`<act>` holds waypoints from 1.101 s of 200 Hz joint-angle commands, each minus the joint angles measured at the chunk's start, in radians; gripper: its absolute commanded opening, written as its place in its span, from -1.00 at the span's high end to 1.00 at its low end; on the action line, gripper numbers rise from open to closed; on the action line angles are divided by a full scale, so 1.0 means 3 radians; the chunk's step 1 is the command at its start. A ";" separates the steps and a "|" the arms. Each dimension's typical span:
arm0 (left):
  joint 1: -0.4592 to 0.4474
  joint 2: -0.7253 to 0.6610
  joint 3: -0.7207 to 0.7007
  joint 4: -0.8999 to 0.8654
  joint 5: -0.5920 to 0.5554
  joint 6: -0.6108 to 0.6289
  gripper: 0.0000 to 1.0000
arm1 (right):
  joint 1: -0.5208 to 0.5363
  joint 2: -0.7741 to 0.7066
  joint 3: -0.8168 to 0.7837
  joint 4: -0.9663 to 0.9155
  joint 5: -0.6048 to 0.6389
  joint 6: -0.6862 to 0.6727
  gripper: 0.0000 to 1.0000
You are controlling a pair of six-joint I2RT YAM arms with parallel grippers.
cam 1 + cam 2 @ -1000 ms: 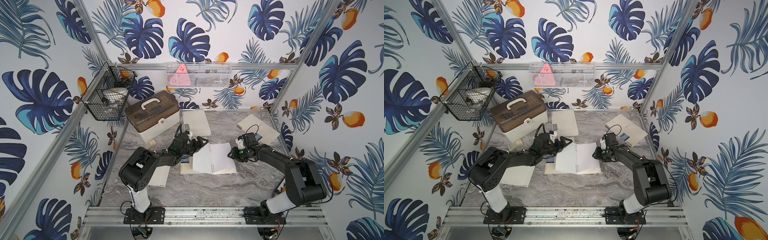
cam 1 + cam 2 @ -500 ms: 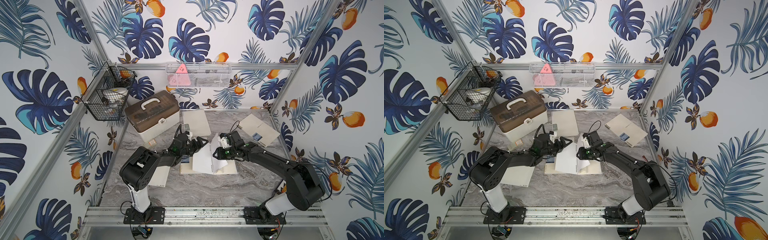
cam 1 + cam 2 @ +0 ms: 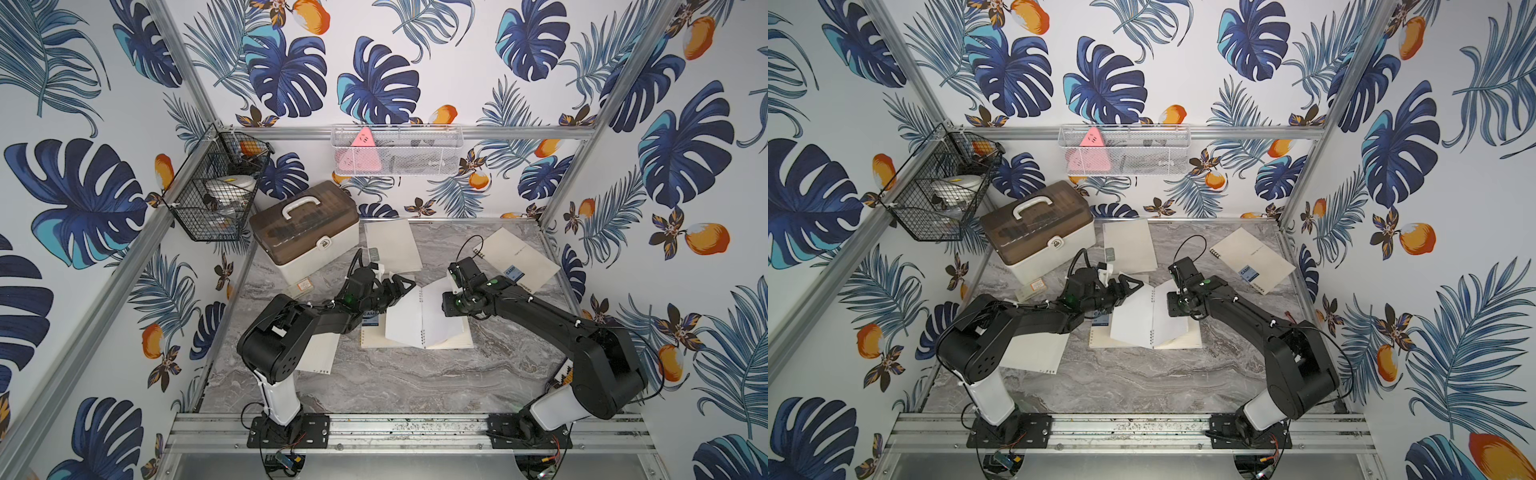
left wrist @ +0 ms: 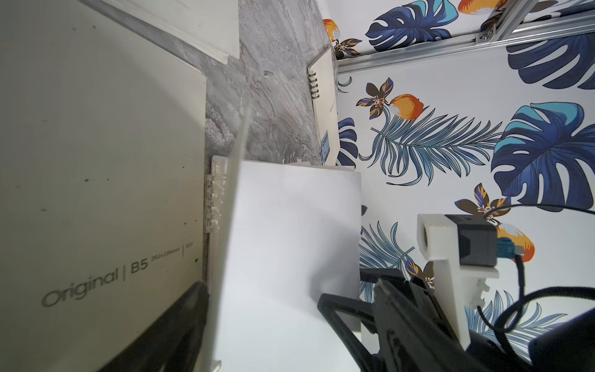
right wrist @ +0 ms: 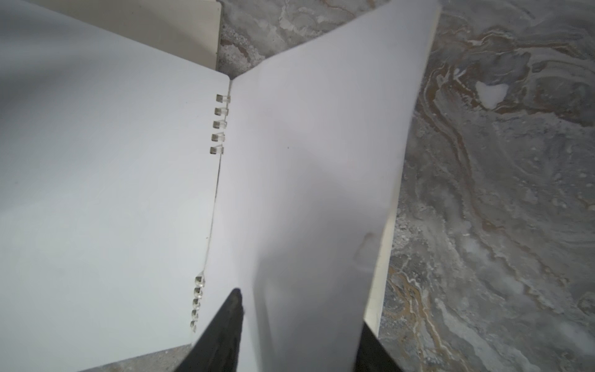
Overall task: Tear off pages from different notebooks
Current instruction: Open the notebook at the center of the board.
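Right gripper (image 5: 301, 317) straddles lifted page (image 5: 322, 161), jaws apart, no clamp visible; one finger half-hidden behind sheet. Top views hide these fingers. Left gripper (image 4: 261, 294) gapes wide, holding nothing, blurred sheet edge between its fingers. Open notebook (image 3: 455, 343) lies between grippers; only left wrist view reads cover (image 4: 96, 161) print "Original | B5". Loose page (image 3: 318, 353) partly under left arm (image 3: 291, 332).

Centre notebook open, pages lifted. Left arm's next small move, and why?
Probably close the left gripper on the lifted white paper sheet: its fingers are spread and, in the left wrist view, the sheet's edge seems to stand between them above the open cream spiral-bound notebook.
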 commanded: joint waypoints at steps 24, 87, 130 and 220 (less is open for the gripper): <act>0.0012 -0.0001 -0.0002 0.0114 0.0036 -0.0021 -0.66 | 0.0024 0.0194 0.0102 -0.0177 0.0148 -0.0100 0.00; 0.0020 0.0036 -0.0009 0.0156 0.0064 -0.0040 -0.66 | 0.0090 0.0581 0.0449 -0.0523 0.0723 -0.0187 -0.07; 0.0032 0.0045 -0.0028 0.0182 0.0079 -0.0048 -0.64 | 0.0091 0.0850 0.0620 -0.0613 0.0892 -0.0254 -0.10; 0.0077 0.0022 -0.0035 0.0204 0.0123 -0.0060 -0.55 | 0.0061 0.0970 0.0743 -0.0543 0.0690 -0.0362 -0.42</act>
